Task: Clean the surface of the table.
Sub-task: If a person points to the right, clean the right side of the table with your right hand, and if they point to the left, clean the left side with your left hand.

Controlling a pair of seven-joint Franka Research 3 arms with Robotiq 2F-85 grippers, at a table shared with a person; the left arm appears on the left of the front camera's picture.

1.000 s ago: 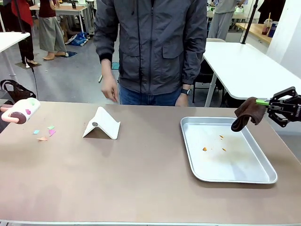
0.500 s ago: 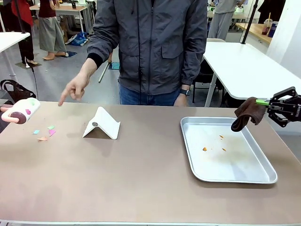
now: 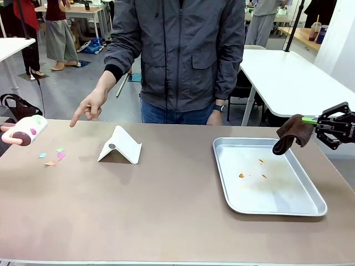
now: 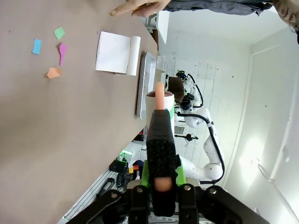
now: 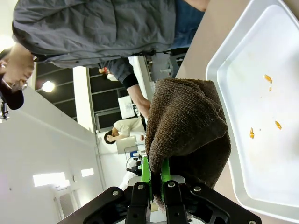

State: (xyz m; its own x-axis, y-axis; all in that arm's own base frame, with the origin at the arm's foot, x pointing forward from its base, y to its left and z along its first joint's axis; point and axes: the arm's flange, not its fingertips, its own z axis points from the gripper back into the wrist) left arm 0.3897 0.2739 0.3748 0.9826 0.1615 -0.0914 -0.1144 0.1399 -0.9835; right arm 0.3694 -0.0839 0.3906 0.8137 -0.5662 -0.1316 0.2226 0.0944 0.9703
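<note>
Front view: roller (image 3: 25, 130) perhaps above table (image 3: 166, 216)

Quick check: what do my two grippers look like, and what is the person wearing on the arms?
Both are black with green pads. The left gripper shows a rough-textured finger; the right gripper has an angular linkage with pale lettering. The person wears a dark grey jacket with a black cuff, and a wristwatch.
</note>
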